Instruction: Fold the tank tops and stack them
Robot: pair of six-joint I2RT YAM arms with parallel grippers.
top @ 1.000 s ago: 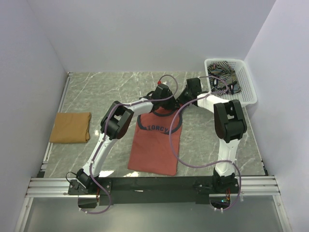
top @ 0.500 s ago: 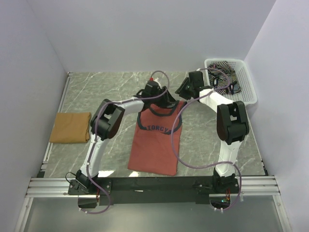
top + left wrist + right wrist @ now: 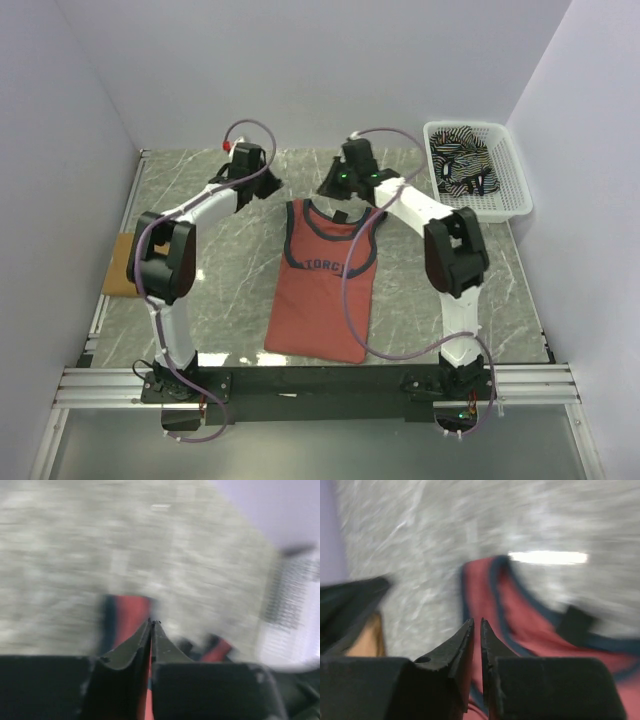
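Mustard-tan top (image 3: pixel 115 275) lies folded at the counter's (image 3: pixel 240 290) left edge. Left end effector (image 3: pixel 245 165), narrow and empty, hovers over the bare far side. Brick-red top (image 3: pixel 322 290) lies flat mid-counter, apparently spread for folding. Right end effector (image 3: pixel 340 187), narrow and empty, hangs by its neckline. The next move probably calls for gripping both straps. Basket (image 3: pixel 462 125), far right corner, holds the striped top (image 3: pixel 458 165)

Grey marble table (image 3: pixel 240 280), red top (image 3: pixel 322 290) spread flat, folded tan top (image 3: pixel 116 272), basket (image 3: pixel 513 185)
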